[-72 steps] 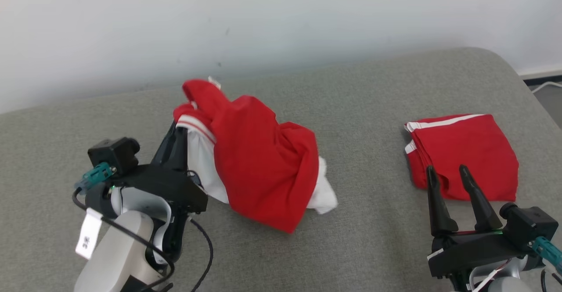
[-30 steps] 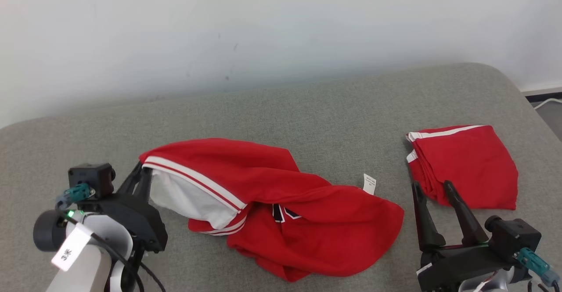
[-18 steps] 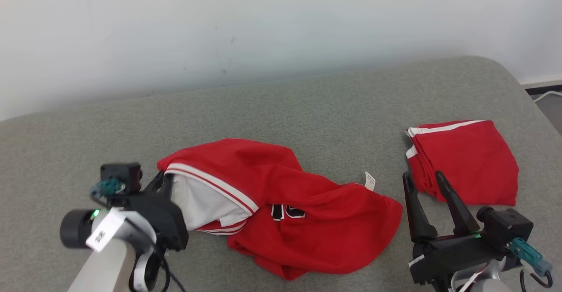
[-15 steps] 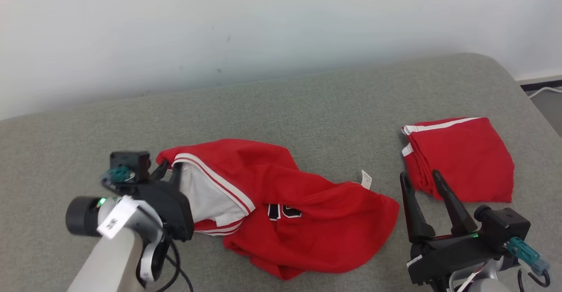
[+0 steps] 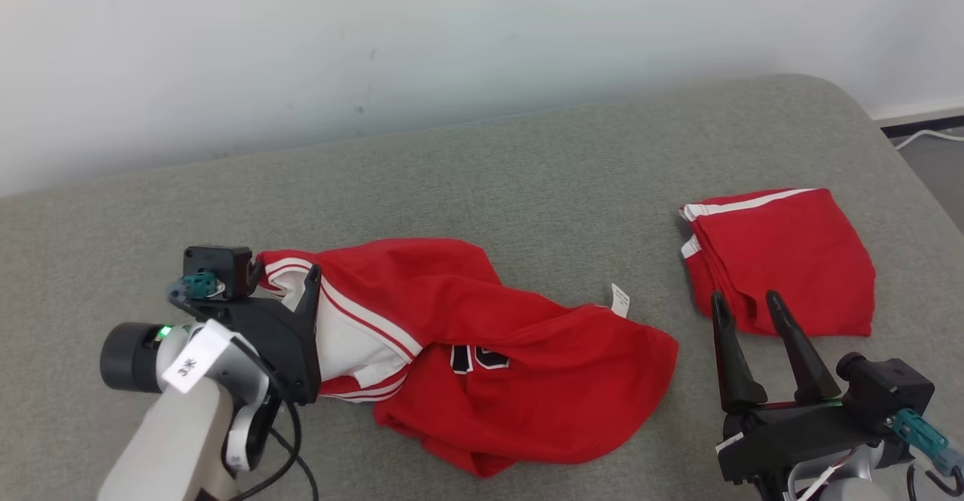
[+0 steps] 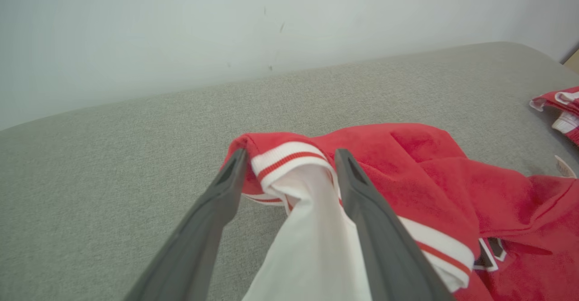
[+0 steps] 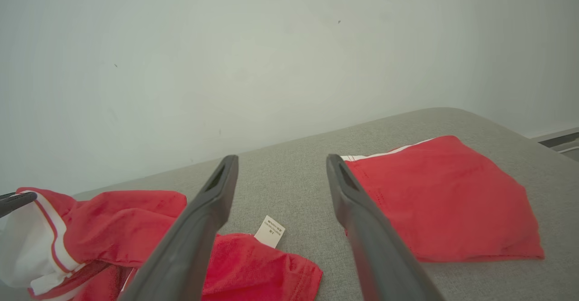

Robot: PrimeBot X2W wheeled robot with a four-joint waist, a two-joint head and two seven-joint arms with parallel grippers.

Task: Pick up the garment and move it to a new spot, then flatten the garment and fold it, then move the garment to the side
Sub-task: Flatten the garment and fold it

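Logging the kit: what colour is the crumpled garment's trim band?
Trim band: white with a red stripe, clearest in the left wrist view.

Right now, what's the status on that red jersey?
Left tool open, astride striped trim. Right tool open, empty. Red jersey crumpled, unfolded. Folded red garment apart.

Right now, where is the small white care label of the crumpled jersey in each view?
Head view: care label centre-right, at the far edge of the crumpled jersey.
Left wrist view: at the right edge.
Right wrist view: lower centre.
Shared landmark: the folded red garment.
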